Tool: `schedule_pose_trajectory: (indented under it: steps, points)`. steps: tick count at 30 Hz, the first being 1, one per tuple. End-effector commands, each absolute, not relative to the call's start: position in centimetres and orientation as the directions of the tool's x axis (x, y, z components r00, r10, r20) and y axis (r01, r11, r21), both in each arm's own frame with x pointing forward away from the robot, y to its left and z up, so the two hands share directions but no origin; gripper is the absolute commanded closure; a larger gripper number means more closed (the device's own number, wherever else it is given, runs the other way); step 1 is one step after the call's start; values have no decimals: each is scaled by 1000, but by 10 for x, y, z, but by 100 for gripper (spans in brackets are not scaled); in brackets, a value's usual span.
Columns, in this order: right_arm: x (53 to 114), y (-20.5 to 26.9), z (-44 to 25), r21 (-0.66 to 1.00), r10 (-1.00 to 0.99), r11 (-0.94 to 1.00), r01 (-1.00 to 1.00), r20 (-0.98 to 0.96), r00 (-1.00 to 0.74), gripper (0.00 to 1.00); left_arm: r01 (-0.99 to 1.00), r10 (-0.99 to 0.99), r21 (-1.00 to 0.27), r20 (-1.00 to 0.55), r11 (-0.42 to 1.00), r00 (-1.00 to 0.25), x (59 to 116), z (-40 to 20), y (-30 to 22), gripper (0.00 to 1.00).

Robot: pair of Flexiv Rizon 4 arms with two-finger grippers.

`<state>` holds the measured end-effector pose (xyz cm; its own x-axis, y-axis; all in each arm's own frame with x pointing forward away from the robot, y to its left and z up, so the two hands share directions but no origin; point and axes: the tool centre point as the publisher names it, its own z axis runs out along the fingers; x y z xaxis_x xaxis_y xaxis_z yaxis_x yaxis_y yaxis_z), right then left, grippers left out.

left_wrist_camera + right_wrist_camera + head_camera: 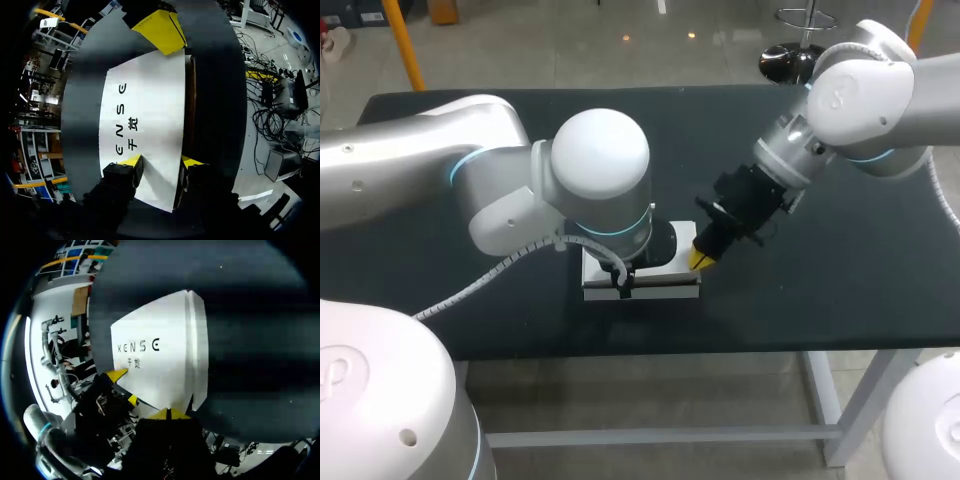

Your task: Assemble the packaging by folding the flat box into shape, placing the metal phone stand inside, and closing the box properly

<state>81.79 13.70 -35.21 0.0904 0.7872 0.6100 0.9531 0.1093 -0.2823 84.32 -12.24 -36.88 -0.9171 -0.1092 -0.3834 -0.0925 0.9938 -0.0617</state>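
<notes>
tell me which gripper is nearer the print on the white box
Left. The left gripper has one finger right beside the print on the white box; the right gripper sits at the box's opposite end, clear of the print.

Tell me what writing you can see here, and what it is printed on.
White box, top face: one row of five dark capital letters, a brand mark, left unspelled.
Under that row: two smaller characters, too small to read.
Right arm: a faint raised logo mark, no readable word.
</notes>
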Motion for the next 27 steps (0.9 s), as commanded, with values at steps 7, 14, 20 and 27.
schedule_pose_trajectory:
  steps: [7,14,20,27]
  points:
    - [823,140,-356,-292,786,114,950,611,93,100,-93,-109,-59,-381,994,-918,840,-369,-122,52]
    - [824,144,-358,-295,791,117,948,605,91,100,-95,-111,-62,-377,994,-920,841,-370,-120,52]
    - [824,143,-361,-298,793,115,948,602,93,100,-98,-114,-63,-372,993,-921,842,-370,-119,52]
    - [823,143,-363,-299,795,112,948,599,95,100,-97,-112,-60,-365,994,-924,842,-369,-118,50]
